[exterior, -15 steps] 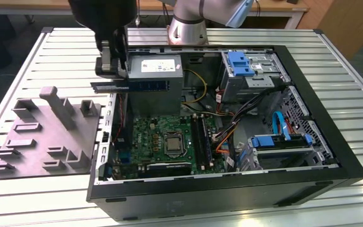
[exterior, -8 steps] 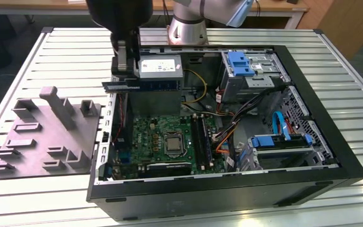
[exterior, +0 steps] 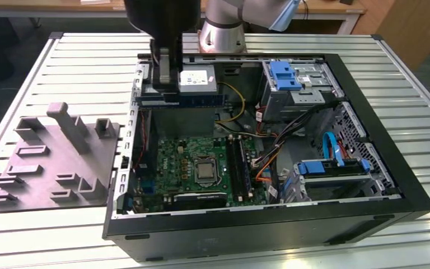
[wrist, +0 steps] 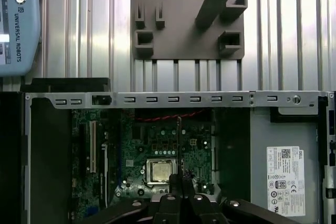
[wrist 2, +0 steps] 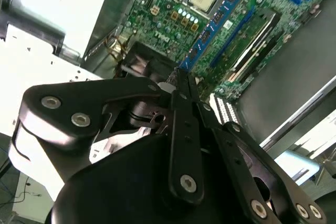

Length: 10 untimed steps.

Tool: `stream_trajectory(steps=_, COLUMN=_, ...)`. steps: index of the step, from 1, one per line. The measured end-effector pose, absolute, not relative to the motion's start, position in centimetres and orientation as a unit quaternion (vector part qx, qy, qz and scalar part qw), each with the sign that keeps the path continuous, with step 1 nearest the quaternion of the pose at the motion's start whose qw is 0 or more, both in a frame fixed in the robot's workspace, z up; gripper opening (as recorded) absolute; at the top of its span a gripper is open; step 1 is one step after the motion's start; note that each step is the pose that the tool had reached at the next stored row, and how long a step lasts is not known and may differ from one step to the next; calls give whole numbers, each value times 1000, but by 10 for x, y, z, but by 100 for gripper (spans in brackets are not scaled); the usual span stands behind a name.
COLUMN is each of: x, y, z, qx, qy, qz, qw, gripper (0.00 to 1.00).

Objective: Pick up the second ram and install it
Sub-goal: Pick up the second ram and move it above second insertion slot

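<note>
You've got the slatted table [exterior: 73, 56] with the open computer case [exterior: 260, 227] lying on it, and the grey fixture [exterior: 58, 162] just beside the case on the exterior view's left. Inside, the green motherboard [exterior: 174, 159] faces up. The power supply [exterior: 199, 83] sits at the far end, and the long black memory slots [exterior: 235, 162] run alongside the processor [exterior: 202, 170].

Now the arm: the gripper [exterior: 168, 91] hangs over the power-supply end, clenched on the second ram [exterior: 196, 100]. The stick lies level across the jaws, clear of the board and well apart from the slots. In the second wrist view the gripper [wrist 2: 180, 80] pinches the blue second ram [wrist 2: 220, 17] a little off its middle, and one side sticks out over the board. In the first wrist view the second ram [wrist: 178, 140] shows edge-on as a thin dark line above the processor.

This step is the carry and line-up, I'd say. Because the grip is off-centre (more of the stick juts out on one side), move gently so it doesn't pivot in the jaws. Get the long edge parallel with a free slot before going lower. One slot looks to hold a green stick already, though I can't be sure. Mind the loose cables near the slots.
</note>
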<state>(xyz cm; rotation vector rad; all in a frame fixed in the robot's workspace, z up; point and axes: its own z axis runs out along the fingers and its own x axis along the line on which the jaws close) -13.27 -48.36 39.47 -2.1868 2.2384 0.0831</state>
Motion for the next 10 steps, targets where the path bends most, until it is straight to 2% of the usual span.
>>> stream_trajectory(steps=10, x=-107, y=-484, z=394, qx=-699, qy=715, qz=27, qw=6, gripper=11)
